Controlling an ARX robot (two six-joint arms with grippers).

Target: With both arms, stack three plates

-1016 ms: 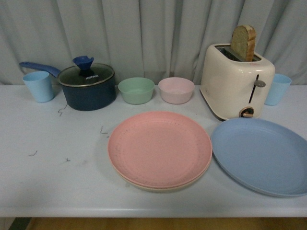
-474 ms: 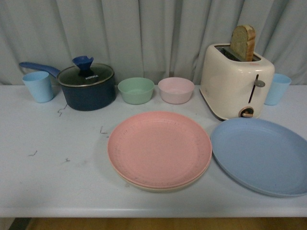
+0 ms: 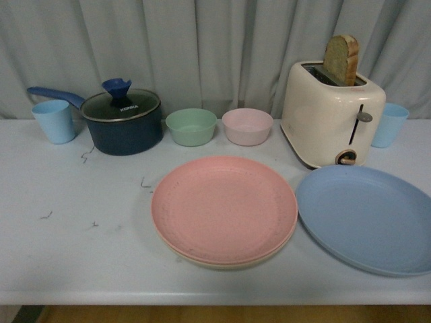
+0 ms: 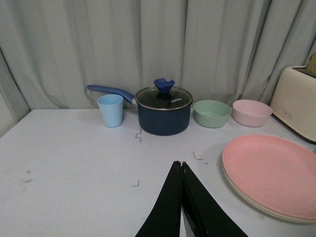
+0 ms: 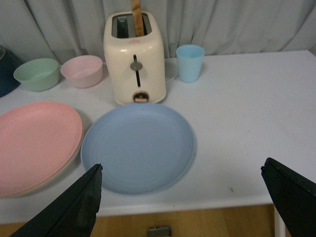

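The pink plate (image 3: 223,207) lies mid-table on top of the beige plate (image 3: 222,264), whose rim shows beneath it. To its right the blue plate (image 3: 369,217) lies alone, flat on the table. No arm shows in the front view. In the left wrist view my left gripper (image 4: 180,164) is shut, empty, above bare table to the left of the pink plate (image 4: 271,170). In the right wrist view my right gripper (image 5: 181,168) hangs wide open over the table's front edge, just nearer than the blue plate (image 5: 138,146); the pink plate (image 5: 34,143) is beside that.
Along the back stand a light blue cup (image 3: 54,121), a dark blue lidded pot (image 3: 122,121), a green bowl (image 3: 191,126), a pink bowl (image 3: 247,126), a cream toaster (image 3: 331,116) with a bread slice, and another blue cup (image 3: 388,124). A curtain hangs behind.
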